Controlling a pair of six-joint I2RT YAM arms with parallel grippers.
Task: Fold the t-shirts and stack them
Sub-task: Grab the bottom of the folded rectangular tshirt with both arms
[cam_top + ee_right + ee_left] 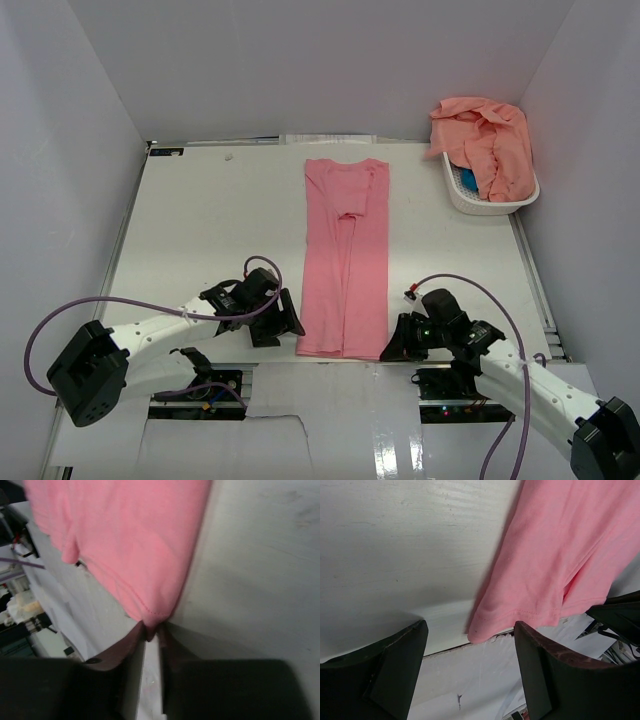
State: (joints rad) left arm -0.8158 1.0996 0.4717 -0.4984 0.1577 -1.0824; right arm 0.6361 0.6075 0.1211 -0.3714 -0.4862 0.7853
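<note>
The folded t-shirt (346, 260) is laid as a long strip mid-table. Its near right corner is pinched in the right gripper (152, 630). The left gripper (470, 630) is held wide apart at the near left corner, with nothing clamped. That corner should be gripped equally deep before the hem is lifted. More t-shirts (485, 140) are heaped in the basket (470, 205), far right.
</note>
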